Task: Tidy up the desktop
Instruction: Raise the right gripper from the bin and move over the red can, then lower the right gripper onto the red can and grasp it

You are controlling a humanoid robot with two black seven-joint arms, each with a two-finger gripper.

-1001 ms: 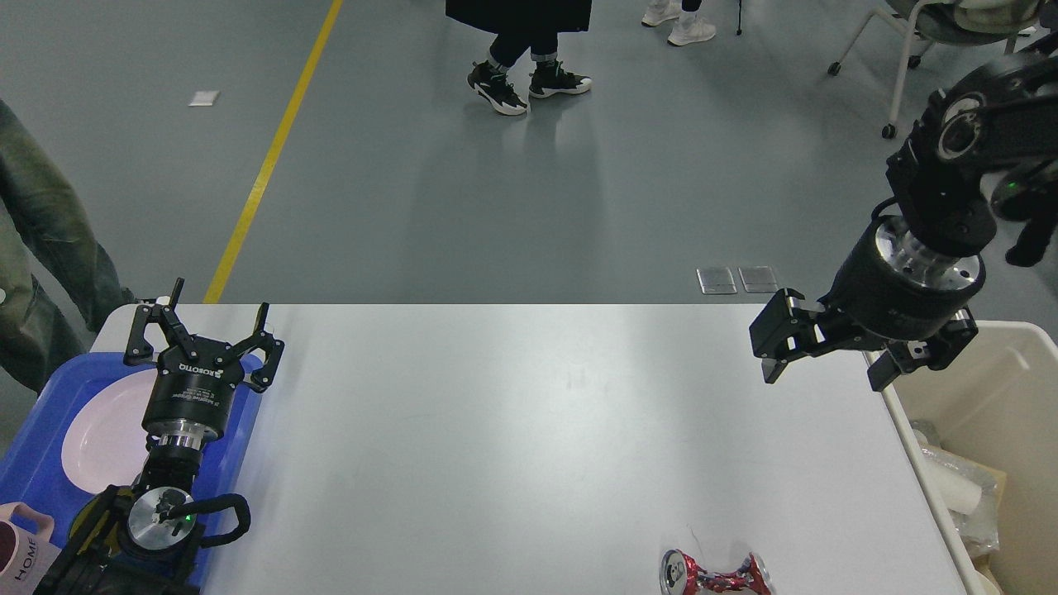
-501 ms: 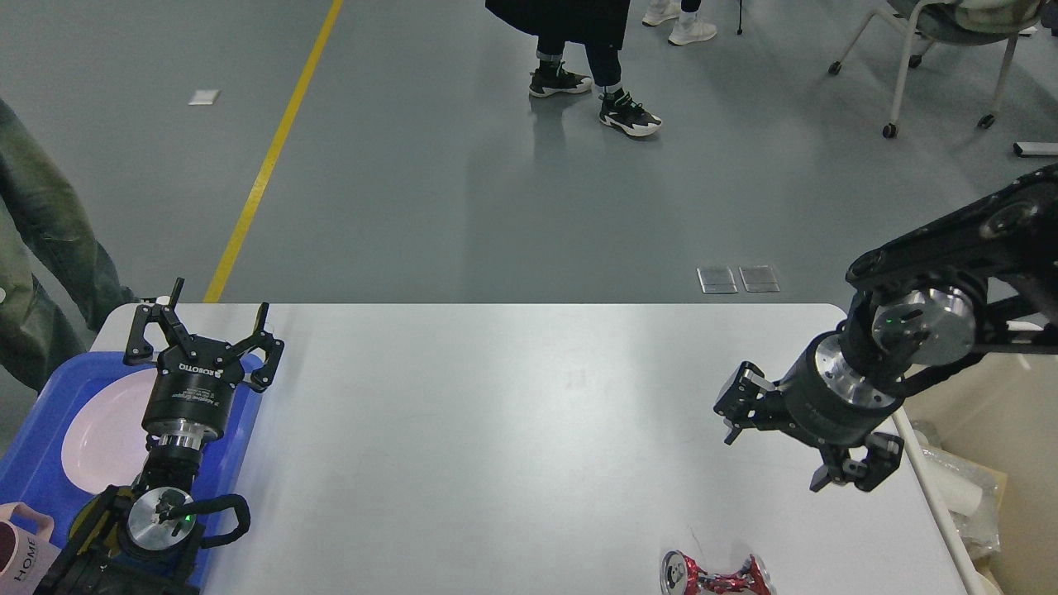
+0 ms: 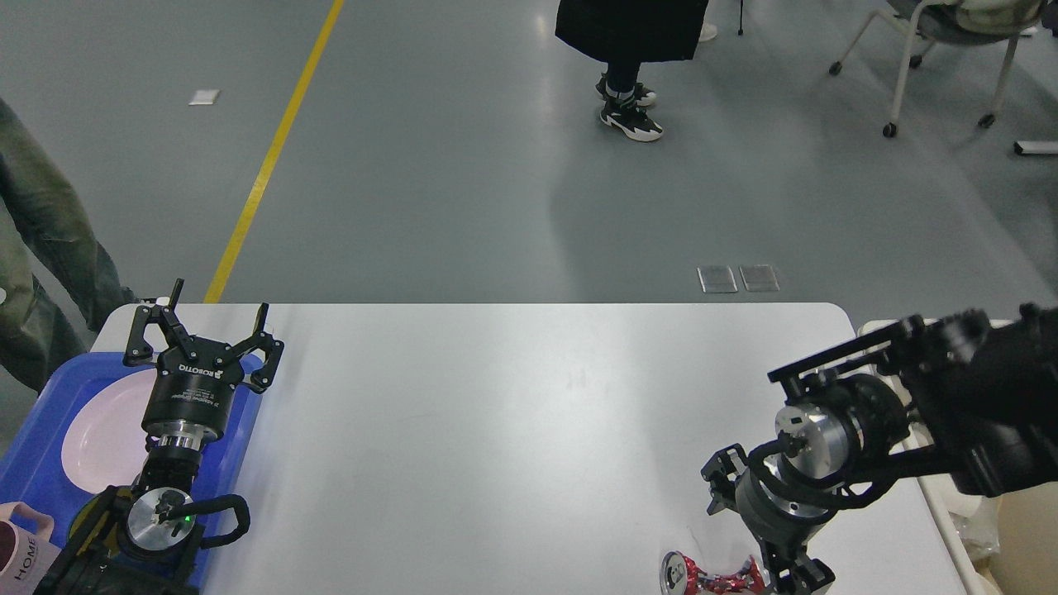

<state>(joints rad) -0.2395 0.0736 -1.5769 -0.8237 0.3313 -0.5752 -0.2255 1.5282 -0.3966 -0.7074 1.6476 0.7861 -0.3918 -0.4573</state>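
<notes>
Right tool [image 3: 756,529] dropped from above bin side to low over table [image 3: 496,430] near front edge, fingers spread wide, just above/behind crushed red can [image 3: 715,574] (contact unclear). Left tool [image 3: 202,343] unchanged, fingers apart, empty, over far end of blue tray [image 3: 37,446] w/ pink plate [image 3: 103,434]. Mug [image 3: 21,549] at tray's near corner. Table mostly bare, can at front right. Beige bin [image 3: 942,508] beside right edge, mostly hidden by arm.
</notes>
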